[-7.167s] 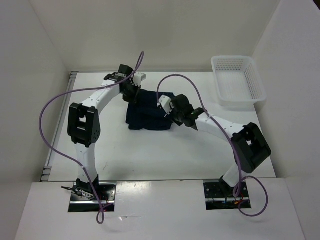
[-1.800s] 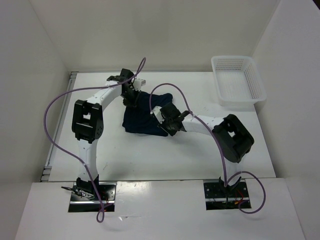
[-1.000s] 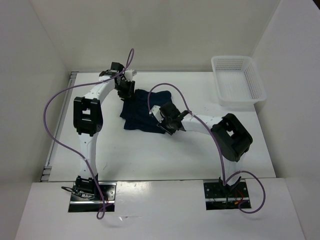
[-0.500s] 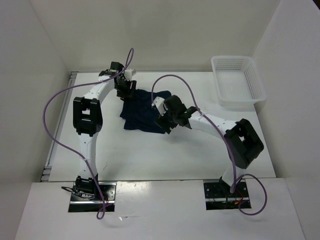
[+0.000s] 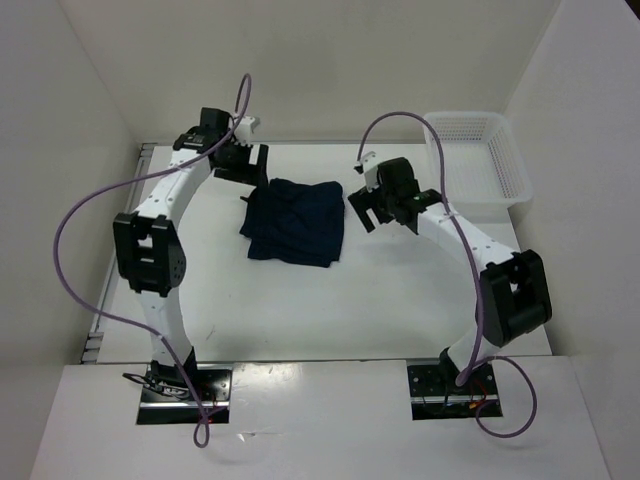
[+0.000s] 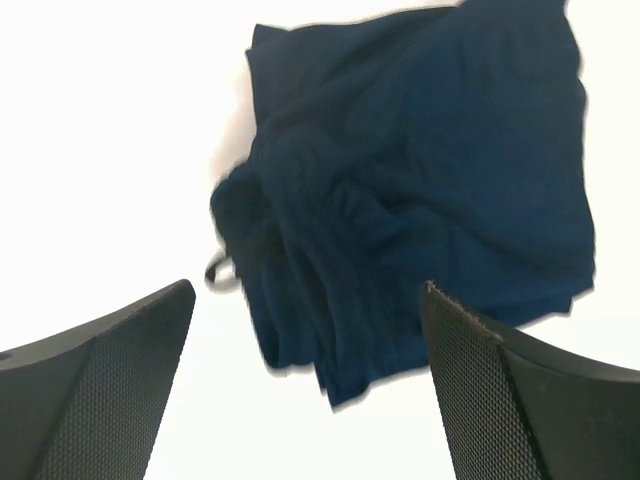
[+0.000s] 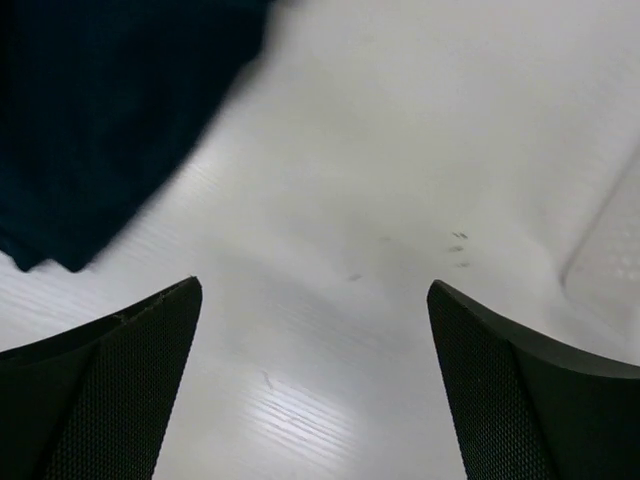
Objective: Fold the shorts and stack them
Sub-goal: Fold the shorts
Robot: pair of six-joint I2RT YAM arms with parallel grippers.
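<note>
The dark navy shorts (image 5: pixel 295 222) lie folded in a rough, wrinkled rectangle on the white table, touched by neither gripper. My left gripper (image 5: pixel 250 168) hovers open just beyond their far left corner. In the left wrist view the shorts (image 6: pixel 420 190) fill the upper right, a small cord loop sticks out at their left edge, and the left gripper (image 6: pixel 309 290) holds nothing. My right gripper (image 5: pixel 362 210) hangs open to the right of the shorts. In the right wrist view the right gripper (image 7: pixel 315 285) is over bare table, with the shorts (image 7: pixel 100 120) at the upper left.
A white mesh basket (image 5: pixel 512 175) stands at the table's far right corner; its blurred edge (image 7: pixel 612 250) shows at the right of the right wrist view. White walls enclose the table on three sides. Purple cables arc over both arms.
Both grippers have opened and let go of the shorts. The left one drew back up and to the left, the right one lifted off to the right. The shorts now lie folded and uncovered.
</note>
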